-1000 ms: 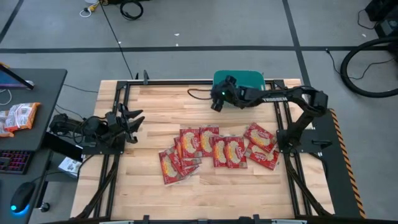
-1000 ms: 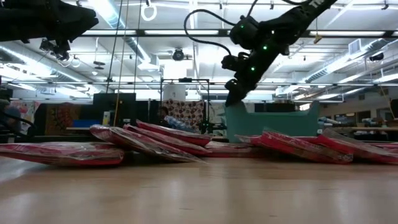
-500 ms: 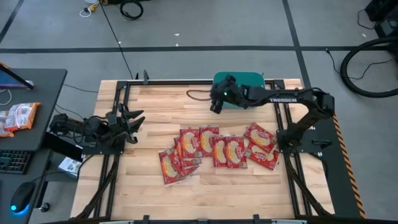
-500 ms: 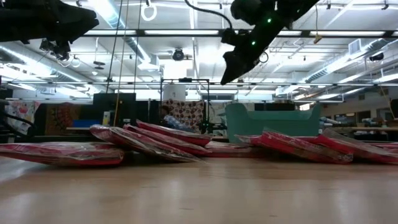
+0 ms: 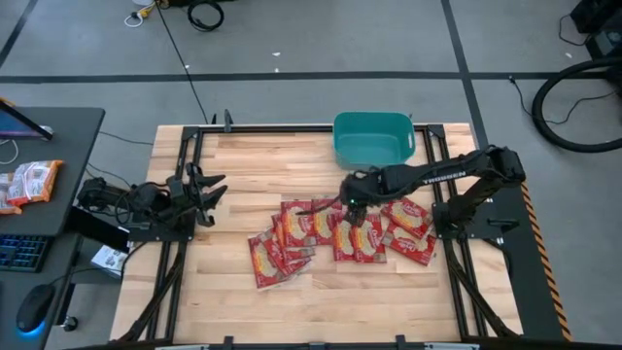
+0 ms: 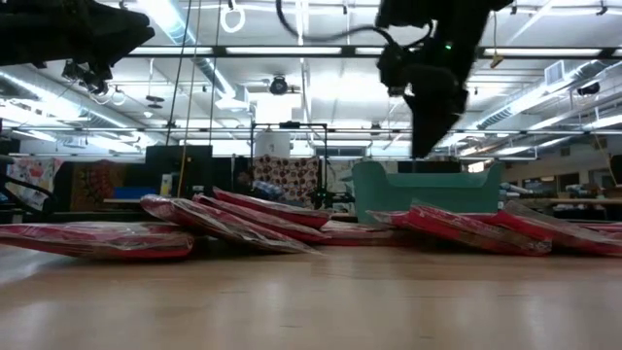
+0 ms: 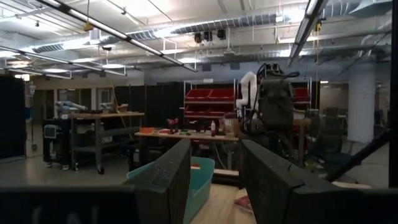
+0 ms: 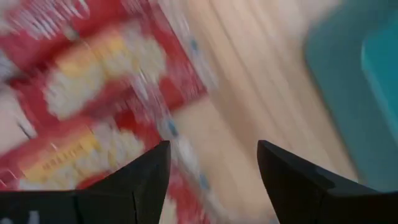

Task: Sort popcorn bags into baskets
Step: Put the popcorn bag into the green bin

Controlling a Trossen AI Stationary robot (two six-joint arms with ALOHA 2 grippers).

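The right gripper had swung away from the teal basket, where it hung half a second earlier, and now hovered over the spread of popcorn bags in the middle of the surface. Its fingers stood apart with nothing between them, and the wrist view showed red packets blurred beneath, with the basket's teal edge to one side. In the low view the arm had shifted rightward, in front of the basket. The basket stayed at the surface's far edge, and the bags lay unmoved in their overlapping cluster. The left gripper remained parked near the surface's left side, released, its fingers spread.
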